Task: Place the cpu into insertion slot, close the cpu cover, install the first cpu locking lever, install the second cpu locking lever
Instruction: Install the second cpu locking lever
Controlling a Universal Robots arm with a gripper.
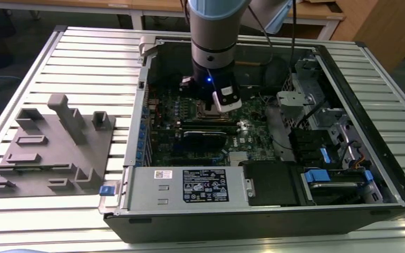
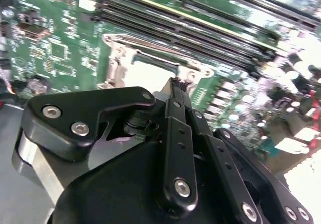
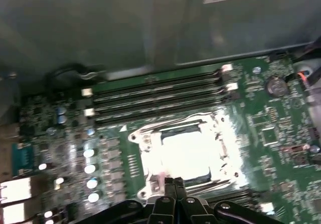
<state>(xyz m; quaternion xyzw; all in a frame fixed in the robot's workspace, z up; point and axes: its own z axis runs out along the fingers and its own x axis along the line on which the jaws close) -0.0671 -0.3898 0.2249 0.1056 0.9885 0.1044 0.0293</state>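
The cpu (image 3: 189,152) lies flat in the insertion slot (image 1: 201,112), its metal top glaring bright in both wrist views. The silver cpu cover (image 3: 144,139) lies down around it as a frame, with the cpu (image 2: 150,76) showing through its window (image 2: 131,53). My gripper (image 3: 174,182) hangs right over the socket's near edge, its two black fingers (image 2: 178,91) pressed together with nothing seen between them. In the exterior view the gripper (image 1: 215,108) stands low inside the open computer case, over the green motherboard (image 1: 188,142). I can make out the locking levers.
Long black memory slots (image 3: 155,96) run beside the socket, with the case wall (image 3: 125,23) beyond them. A power supply (image 1: 188,185) and drive cages (image 1: 329,153) fill the near and right parts of the case. A grey fixture block (image 1: 55,147) sits on the slatted table.
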